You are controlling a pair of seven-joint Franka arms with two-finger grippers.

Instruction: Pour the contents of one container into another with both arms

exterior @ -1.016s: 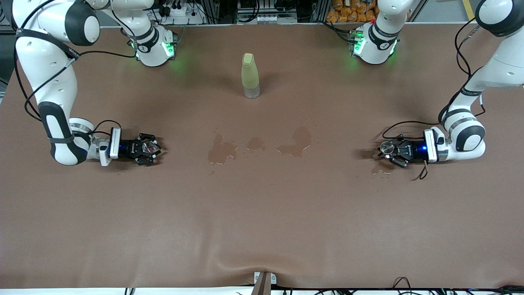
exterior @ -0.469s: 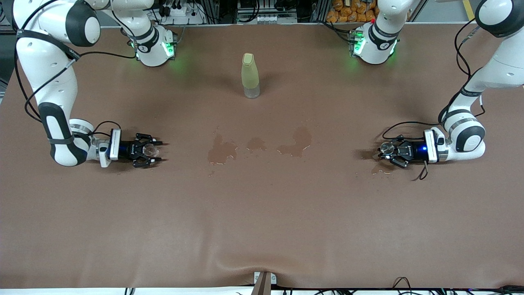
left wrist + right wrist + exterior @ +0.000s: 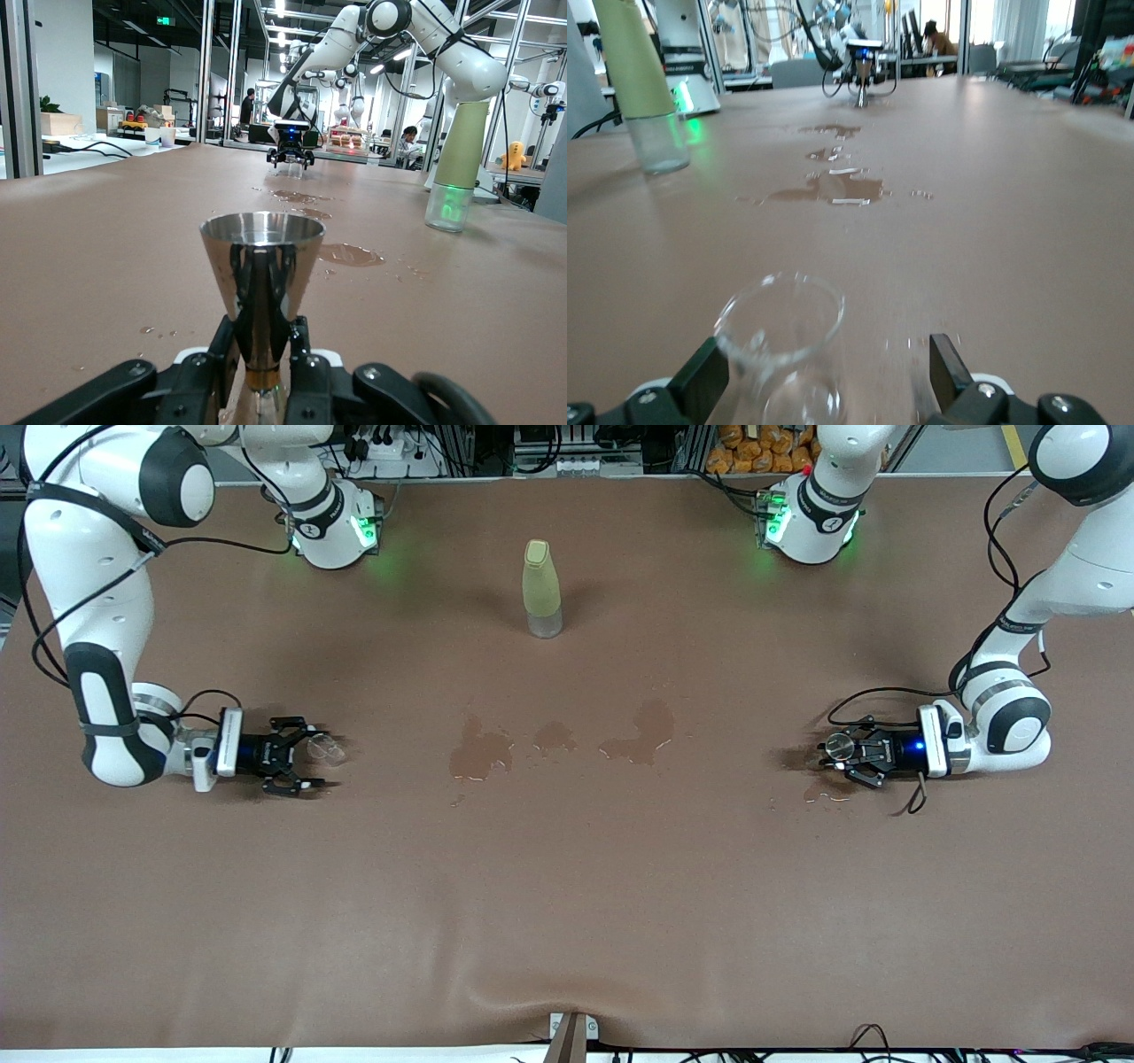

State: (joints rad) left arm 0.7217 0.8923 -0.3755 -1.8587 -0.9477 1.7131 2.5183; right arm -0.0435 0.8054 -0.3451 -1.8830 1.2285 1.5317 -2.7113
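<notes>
At middle left of the front view, the right gripper sat low on the table, jaws spread wide around a clear glass, not gripping it. At right, the left gripper was clenched on a metal cup. A bottle stood upper centre, above wet puddles.

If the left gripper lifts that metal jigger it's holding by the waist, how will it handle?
The jigger looks like rigid polished steel, so probably slippery; the left gripper is closed on its narrow waist, where it could pivot. It stands on a small base with a wide cup on top, so likely tippy when set down. Puddles on the table suggest wet surfaces, adding slip.
</notes>
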